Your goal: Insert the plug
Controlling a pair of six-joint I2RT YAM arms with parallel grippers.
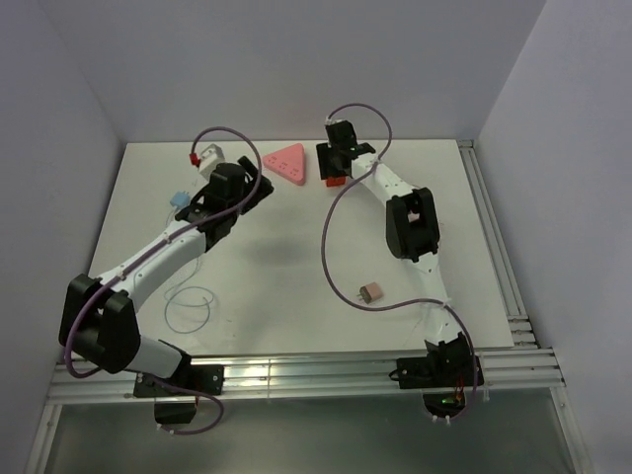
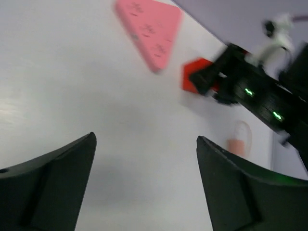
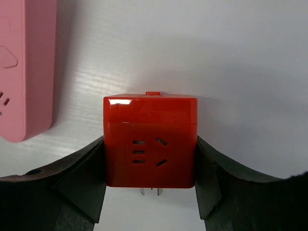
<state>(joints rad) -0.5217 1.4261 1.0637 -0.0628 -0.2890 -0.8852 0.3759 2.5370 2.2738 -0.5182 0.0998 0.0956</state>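
Now | right fingers (image 3: 82, 187) clamped on red plug (image 3: 150, 149) | left fingers (image 2: 53, 187) spread wide, empty

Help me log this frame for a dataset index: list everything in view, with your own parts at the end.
socket strip: one, pink, triangular, far middle of the table
cube adapter: one, red, just right of the socket strip, gripped from both sides
white block: one, white with a red piece beside it, far left; too small to identify
small item: one, light blue, left of the left arm's wrist
small plug: one, pinkish tan, near right
wire loop: one, thin and white, near left
table: one, white
arms: two, white and black with purple cables, left arm, right arm
left claw: open, empty
right claw: shut on the cube adapter
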